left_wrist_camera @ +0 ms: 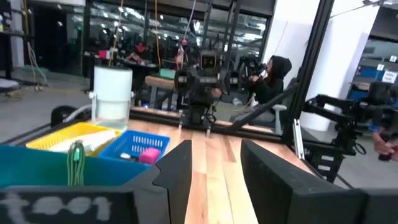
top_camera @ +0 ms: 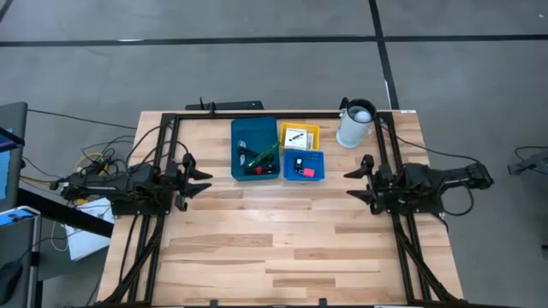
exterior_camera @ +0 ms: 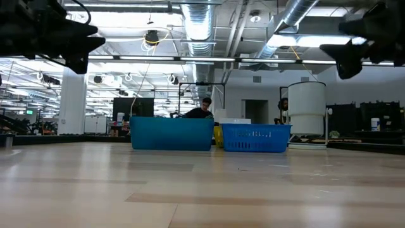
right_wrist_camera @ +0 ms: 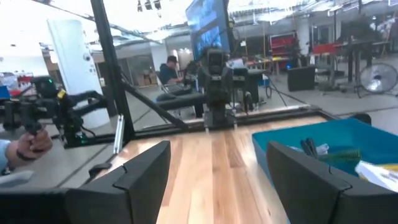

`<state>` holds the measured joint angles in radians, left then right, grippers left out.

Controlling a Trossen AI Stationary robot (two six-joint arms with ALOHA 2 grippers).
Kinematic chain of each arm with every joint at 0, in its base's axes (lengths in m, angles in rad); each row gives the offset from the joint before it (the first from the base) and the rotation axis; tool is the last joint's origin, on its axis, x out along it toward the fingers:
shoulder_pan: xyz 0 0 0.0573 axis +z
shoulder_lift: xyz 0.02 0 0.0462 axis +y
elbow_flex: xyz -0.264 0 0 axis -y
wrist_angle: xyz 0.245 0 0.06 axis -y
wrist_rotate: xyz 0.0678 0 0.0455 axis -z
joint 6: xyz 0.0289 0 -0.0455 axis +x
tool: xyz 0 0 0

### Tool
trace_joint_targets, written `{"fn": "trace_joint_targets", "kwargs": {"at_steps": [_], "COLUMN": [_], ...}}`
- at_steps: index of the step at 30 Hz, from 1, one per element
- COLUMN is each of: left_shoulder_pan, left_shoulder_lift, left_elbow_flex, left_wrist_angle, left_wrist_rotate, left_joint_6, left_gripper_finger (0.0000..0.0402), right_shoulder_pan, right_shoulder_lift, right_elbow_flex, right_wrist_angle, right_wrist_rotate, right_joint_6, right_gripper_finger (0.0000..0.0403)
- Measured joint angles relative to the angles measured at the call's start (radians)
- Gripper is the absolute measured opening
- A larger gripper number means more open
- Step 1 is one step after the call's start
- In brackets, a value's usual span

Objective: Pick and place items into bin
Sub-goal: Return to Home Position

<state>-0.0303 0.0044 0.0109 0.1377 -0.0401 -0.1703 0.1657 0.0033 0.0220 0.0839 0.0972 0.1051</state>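
1. From above, we see the left gripper (top_camera: 199,178) at the left side of the pale wooden table (top_camera: 282,248), fingers apart and holding nothing. The right gripper (top_camera: 358,180) mirrors it at the right side, likewise spread and empty.
   - Between them, towards the far edge, stands the bin: a long teal-blue plastic tray (top_camera: 253,133) with its long axis running near to far, a small yellow tray (top_camera: 314,130) and a small bright blue tray (top_camera: 317,158).
   - Black and green pens (top_camera: 261,160) lie in the teal tray, a white printed card (top_camera: 296,134) in the yellow and a red piece (top_camera: 306,173) in the bright blue.
   - The left gripper is nearer the teal tray, the right nearer the blue.
   - No loose item shows on the boards, so we judge that only the retreat home remains.
2. At table height, the trays and a white cylindrical jug (exterior_camera: 307,107) stand far off, with both arms high above.
3. From the left wrist, the fingers (left_wrist_camera: 177,171) are parted. Marks on the black gripper are too blurred to read.
4. From the right wrist, the fingers (right_wrist_camera: 146,174) are parted too, with the teal tray ahead. We can read no writing in any view, and the card's print is too small.
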Motion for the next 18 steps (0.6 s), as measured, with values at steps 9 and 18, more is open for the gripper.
{"fn": "trace_joint_targets", "kwargs": {"at_steps": [9, 18], "left_shoulder_pan": [0.0, 0.0], "left_shoulder_lift": [0.0, 0.0], "left_elbow_flex": [0.0, -0.001], "left_wrist_angle": [-0.017, -0.065], "left_wrist_rotate": [-0.061, -0.102], "left_joint_6": [0.02, 0.005], "left_gripper_finger": [0.0126, 0.0126], "right_shoulder_pan": [-0.015, -0.01], "right_shoulder_lift": [0.003, 0.029], "right_elbow_flex": [-0.015, -0.015], "right_wrist_angle": [-0.003, -0.052], "right_wrist_rotate": [0.005, 0.006], "right_joint_6": [0.052, 0.053], "right_gripper_finger": [0.026, 0.026]}}
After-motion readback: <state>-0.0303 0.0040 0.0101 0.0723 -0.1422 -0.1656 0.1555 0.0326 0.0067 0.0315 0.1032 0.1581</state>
